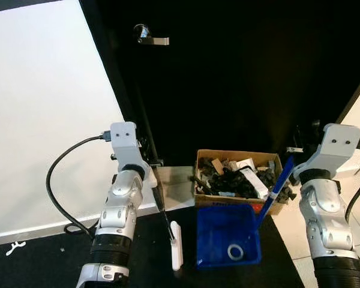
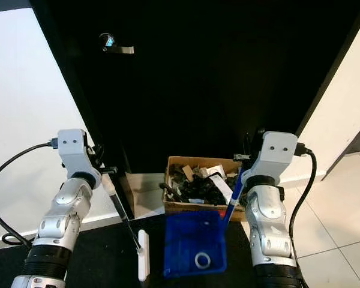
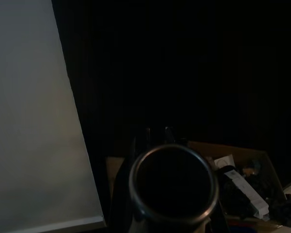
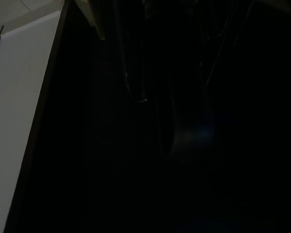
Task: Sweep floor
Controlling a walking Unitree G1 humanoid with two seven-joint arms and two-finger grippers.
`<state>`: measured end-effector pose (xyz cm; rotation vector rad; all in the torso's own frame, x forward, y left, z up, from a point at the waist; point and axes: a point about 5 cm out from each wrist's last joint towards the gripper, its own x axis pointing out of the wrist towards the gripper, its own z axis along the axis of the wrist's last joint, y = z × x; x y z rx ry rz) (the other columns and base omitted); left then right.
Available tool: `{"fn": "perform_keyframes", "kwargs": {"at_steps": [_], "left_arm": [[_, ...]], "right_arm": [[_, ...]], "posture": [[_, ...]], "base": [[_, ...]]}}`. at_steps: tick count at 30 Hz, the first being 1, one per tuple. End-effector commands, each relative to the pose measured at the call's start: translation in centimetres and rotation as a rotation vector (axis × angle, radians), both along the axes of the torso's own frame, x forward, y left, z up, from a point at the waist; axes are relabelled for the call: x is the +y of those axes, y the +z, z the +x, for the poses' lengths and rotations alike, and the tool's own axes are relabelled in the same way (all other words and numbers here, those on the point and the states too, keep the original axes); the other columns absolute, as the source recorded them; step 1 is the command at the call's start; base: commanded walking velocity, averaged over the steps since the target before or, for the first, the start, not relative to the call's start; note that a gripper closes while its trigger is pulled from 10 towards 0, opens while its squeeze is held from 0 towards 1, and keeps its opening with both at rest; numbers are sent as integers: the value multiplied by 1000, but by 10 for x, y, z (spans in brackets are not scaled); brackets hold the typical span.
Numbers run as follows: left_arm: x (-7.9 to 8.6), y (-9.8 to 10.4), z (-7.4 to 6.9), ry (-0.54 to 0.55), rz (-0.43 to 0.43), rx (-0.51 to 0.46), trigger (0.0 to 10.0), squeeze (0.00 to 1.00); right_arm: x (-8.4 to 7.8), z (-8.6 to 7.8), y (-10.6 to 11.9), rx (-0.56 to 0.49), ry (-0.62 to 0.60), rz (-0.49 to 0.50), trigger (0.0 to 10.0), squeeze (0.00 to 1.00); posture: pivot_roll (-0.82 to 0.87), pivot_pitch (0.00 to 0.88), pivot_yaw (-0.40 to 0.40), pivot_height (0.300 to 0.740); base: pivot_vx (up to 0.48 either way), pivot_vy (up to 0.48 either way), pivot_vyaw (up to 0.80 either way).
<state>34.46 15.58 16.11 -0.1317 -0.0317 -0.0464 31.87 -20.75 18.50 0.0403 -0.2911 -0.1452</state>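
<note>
Blue dustpan (image 2: 195, 240) and white brush (image 2: 143, 255) low before a black door.
Both forearms raised: left gripper (image 1: 145, 161) holds the brush handle, right gripper (image 2: 246, 161) the dustpan's handle.

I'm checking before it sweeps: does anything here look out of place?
Yes. A white ring lies inside the blue dustpan, looking more like a part than dirt. Behind it, a cardboard box piled with dark clutter sits against the black door.

Head cameras look down from above; wrist cameras sit close in the dark.
Head and left wrist views share the cardboard box (image 1: 237, 179) by the black door (image 2: 216, 78).
</note>
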Motion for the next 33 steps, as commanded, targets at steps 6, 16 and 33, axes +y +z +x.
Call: {"fn": "perform_keyframes", "kwargs": {"at_steps": [6,16,33], "left_arm": [[10,10,2,73,-34,-59,10000,0],[10,12,2,72,-32,-65,10000,0],[12,25,11,18,49,-70,10000,0]], "right_arm": [[-1,1,16,-35,31,-35,10000,0],[2,4,16,-31,36,-27,10000,0],[28,6,1,-33,48,48,10000,0]], "posture": [[-241,107,8,740],[-219,103,36,740],[-138,100,148,740]], "base": [[0,0,0],[0,0,0],[0,0,0]]}}
